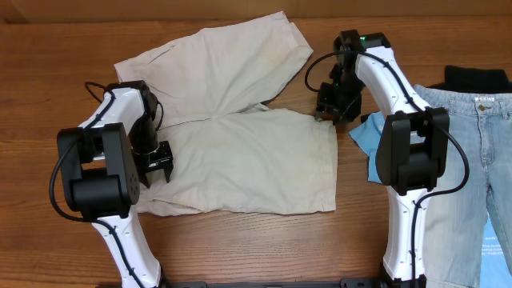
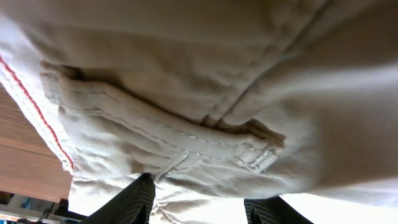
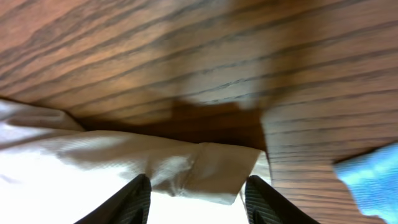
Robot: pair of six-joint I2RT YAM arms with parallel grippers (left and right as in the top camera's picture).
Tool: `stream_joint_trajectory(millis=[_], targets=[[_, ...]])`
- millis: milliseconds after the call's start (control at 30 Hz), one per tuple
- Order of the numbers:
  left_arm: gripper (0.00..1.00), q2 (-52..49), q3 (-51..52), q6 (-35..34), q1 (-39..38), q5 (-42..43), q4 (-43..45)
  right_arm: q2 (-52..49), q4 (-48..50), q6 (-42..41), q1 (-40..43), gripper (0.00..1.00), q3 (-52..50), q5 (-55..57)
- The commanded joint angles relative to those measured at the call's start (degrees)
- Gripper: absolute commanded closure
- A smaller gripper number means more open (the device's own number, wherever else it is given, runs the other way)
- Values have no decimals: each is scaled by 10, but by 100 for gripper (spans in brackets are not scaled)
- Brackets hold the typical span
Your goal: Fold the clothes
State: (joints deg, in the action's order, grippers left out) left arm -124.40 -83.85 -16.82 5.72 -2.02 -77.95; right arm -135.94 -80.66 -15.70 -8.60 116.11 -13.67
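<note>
Between the spread fingers of the right gripper (image 3: 198, 186) lies a hem corner (image 3: 217, 171) of the pale beige cotton short-legged trousers (image 1: 240, 160), flat on the brown wooden table (image 1: 240, 244). The jaws stand apart and hold nothing. Across the garment, the left gripper (image 2: 199, 196) is likewise parted and clamped on nothing, set at the stitched waistband (image 2: 180, 134).

The trousers' long axis therefore runs side to side across the table, waistband toward the left arm and hems toward the right, so each arm is nearest its own end. The leg closer to the robot lies straight. The farther leg splays away at an angle.

Just beside the right gripper, on its outer side, sits a bright sky-blue top (image 1: 364, 138), with light blue denim jeans (image 1: 472, 160) beyond. By my judgement, the right gripper's pinch must catch beige cloth only.
</note>
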Motion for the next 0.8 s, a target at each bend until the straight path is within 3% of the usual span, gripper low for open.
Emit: stream_joint_trajectory(millis=[0, 367, 467, 567, 767], targets=[[50, -3, 15, -16, 13, -61, 12, -5, -2, -6, 1, 46, -11, -40], [49, -3, 15, -16, 35, -67, 16, -5, -15, -5, 0, 51, -37, -47], [48, -3, 15, -16, 37, -67, 17, -5, -10, -4, 0, 70, -45, -91], [48, -3, 13, -16, 37, -67, 15, -5, 5, -3, 1, 94, -41, -106], [38, -3, -28, -14, 37, -62, -13, 3, -2, 29, 20, 96, 24, -156]])
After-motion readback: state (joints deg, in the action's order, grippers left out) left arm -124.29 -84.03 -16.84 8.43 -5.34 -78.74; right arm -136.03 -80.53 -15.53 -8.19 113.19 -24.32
